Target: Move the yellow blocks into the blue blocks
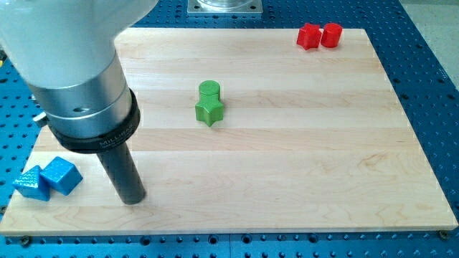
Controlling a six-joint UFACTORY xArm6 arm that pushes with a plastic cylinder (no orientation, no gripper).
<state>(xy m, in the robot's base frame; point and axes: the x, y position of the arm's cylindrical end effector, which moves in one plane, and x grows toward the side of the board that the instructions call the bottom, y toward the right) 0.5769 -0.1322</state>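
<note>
Two blue blocks sit at the board's lower left, touching: a blue cube (62, 175) and a blue wedge-like block (31, 183) to its left. Only a small sliver of yellow (39, 115) shows at the view's left edge of the arm body; the rest of any yellow block is hidden behind the arm. My tip (133, 198) rests on the board just to the right of the blue cube, apart from it.
A green cylinder (209, 90) and a green star (209, 112) touch near the board's middle. Two red blocks (308, 36) (331, 34) touch at the top right. The wooden board (301, 165) lies on a blue perforated table. The large arm body covers the upper left.
</note>
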